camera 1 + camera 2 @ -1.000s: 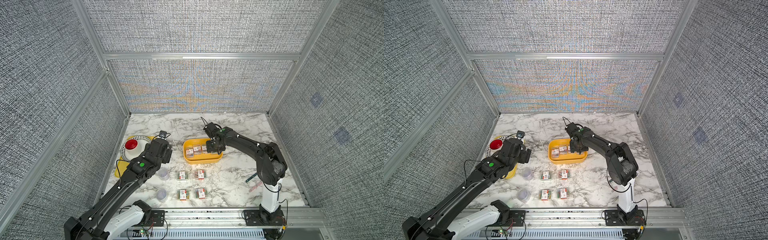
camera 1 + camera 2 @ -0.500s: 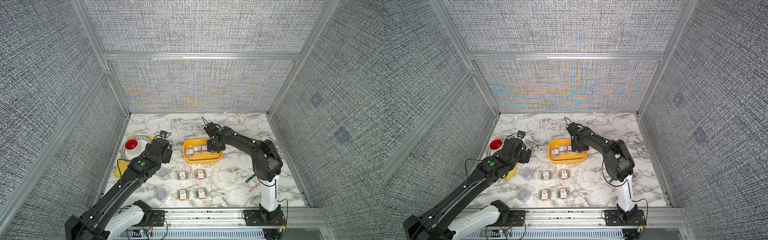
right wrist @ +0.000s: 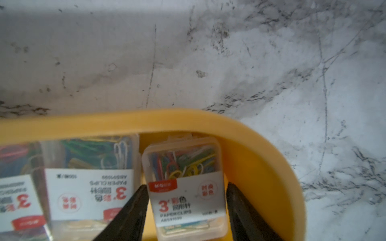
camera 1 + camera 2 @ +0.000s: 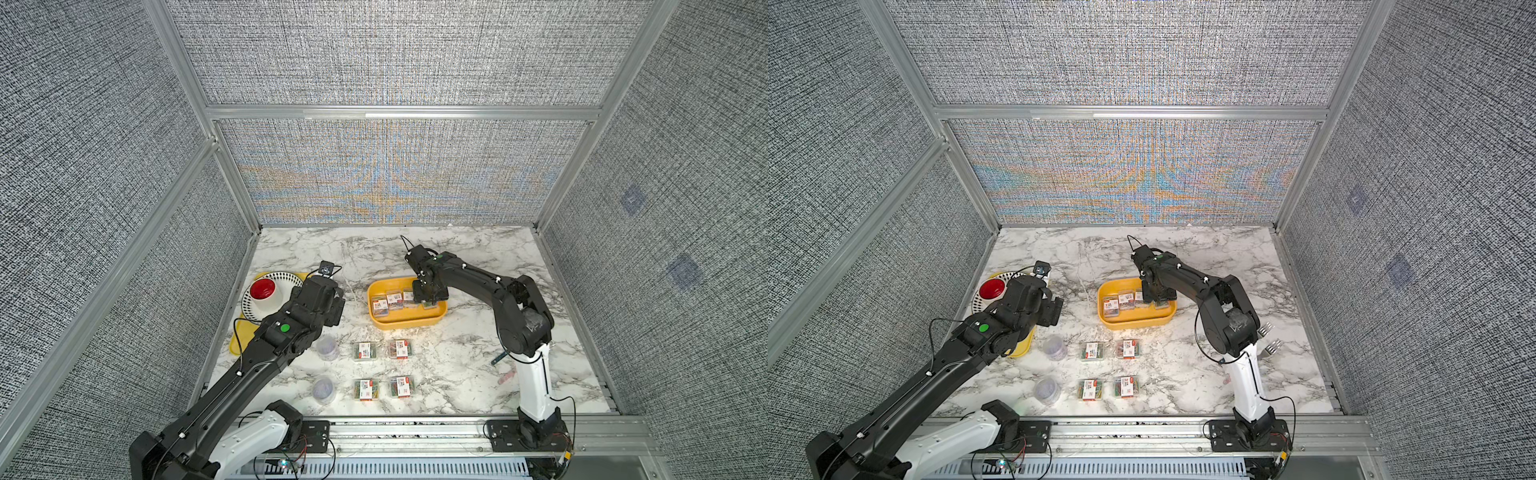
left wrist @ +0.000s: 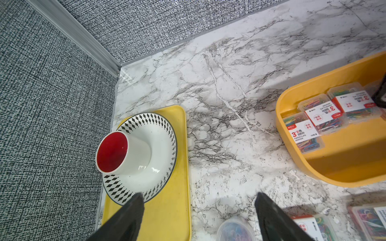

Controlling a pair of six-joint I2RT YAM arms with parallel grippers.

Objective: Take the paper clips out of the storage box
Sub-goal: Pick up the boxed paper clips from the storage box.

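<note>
In a top view my right gripper [image 4: 429, 296] reaches into the storage box [image 4: 405, 323]. Left wrist: my left gripper [image 5: 200, 210] gapes wide, empty. Right wrist: fingers [image 3: 129, 215] flank a case of paper clips [image 3: 186, 200] at the box's end, not yet gripping it.

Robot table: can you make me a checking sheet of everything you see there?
Surface: white marble table, no spills seen.
Job's things: yellow storage box holds four cases; four other cases and two round tubs sit on the table.
Clutter: yellow tray with patterned plate and red-lined cup; two forks beside the right arm.
Claws: left claw open, empty, above the table; right claw part open around the end case inside the box.
Cables: black cable loops off the left arm.
Surroundings: grey woven walls in metal frames.
</note>
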